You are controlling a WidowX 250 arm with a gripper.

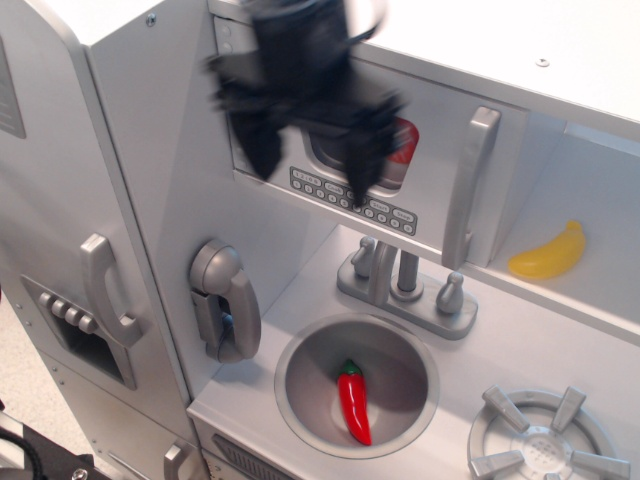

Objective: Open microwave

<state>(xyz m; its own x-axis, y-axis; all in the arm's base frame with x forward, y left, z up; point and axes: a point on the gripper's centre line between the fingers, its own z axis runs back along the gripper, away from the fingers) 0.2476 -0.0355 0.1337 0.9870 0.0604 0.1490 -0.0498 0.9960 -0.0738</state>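
Note:
The microwave (440, 120) is the silver-grey compartment at the top of the toy kitchen. Its door is shut flat, with a button strip (385, 212) below the dark window and a vertical silver bar handle (468, 188) at its right edge. My black gripper (312, 162) hangs in front of the window, motion-blurred, covering most of it. Its two fingers (262, 140) point down and stand apart, holding nothing. It is left of the handle and not touching it. Something red shows behind the window at the gripper's right edge.
A grey fridge door with curved handle (105, 290) is at left. A toy phone (225, 300) hangs on the side wall. Below are a faucet (405, 280), a sink (300, 395) holding a red chili pepper (353, 402), a burner (545, 440) and a yellow banana (548, 254).

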